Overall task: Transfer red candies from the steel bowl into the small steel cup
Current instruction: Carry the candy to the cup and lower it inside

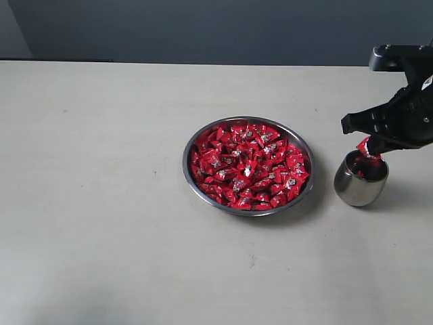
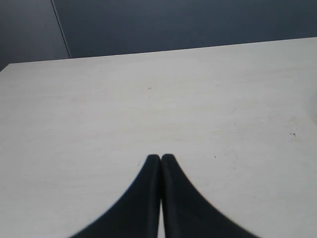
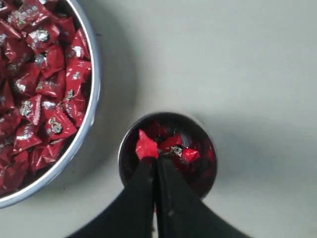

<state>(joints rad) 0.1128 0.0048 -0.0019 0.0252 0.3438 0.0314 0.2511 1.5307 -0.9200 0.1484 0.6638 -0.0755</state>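
The steel bowl (image 1: 185, 164) sits mid-table, heaped with red candies (image 1: 249, 166). Just to its right stands the small steel cup (image 1: 358, 188), with a few sweets (image 3: 187, 152) inside. Over the cup's mouth the right gripper (image 1: 370, 150) is clenched on one red candy (image 3: 146, 147). The left gripper (image 2: 160, 159) is pressed closed, empty, above bare table (image 2: 148, 99).

I get soft, even light on the pale desk (image 1: 101, 203); the steel bowl (image 1: 184, 162) and small steel cup (image 1: 355, 193) cast faint shadows. Up close, the left claw (image 2: 160, 157) and right claw (image 3: 154, 164) look blurred.
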